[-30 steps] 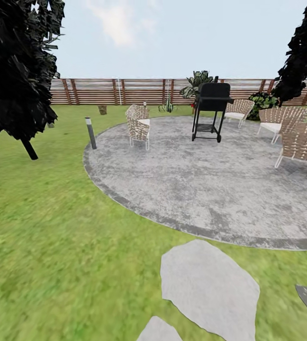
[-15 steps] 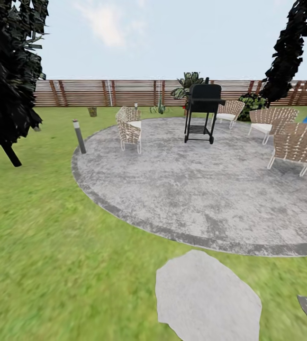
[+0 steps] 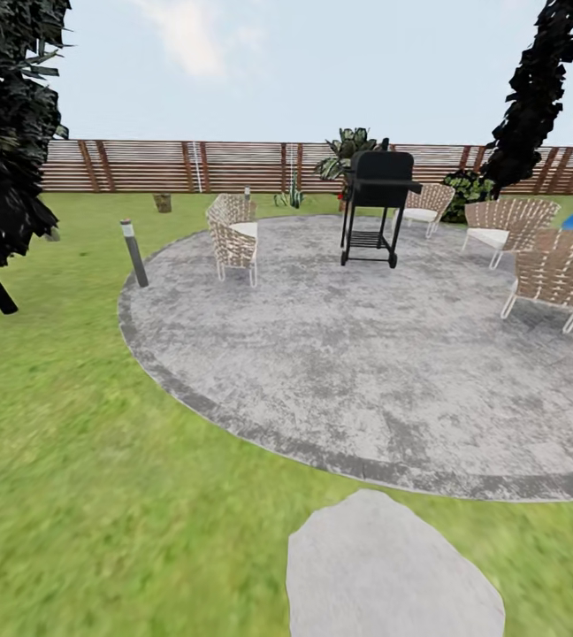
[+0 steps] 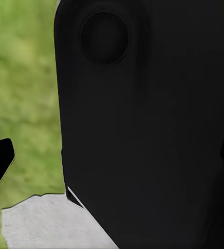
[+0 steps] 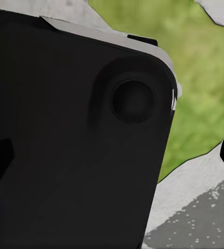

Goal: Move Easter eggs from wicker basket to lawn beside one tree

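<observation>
Basket [image 3: 162, 203], we judge, is the small brown shape far off on the lawn [image 3: 74, 425] by the fence [image 3: 189, 165], beyond the patio [image 3: 366, 345]; we're travelling, must drive closer. Gripper openings: we cannot tell.

No text, label, brand, number or sign can be read anywhere: the grill [image 3: 376, 205] at 12 o'clock, the chairs [image 3: 233, 237], the fence [image 3: 189, 165] and the black robot body [image 4: 148, 124] are all unmarked.
</observation>
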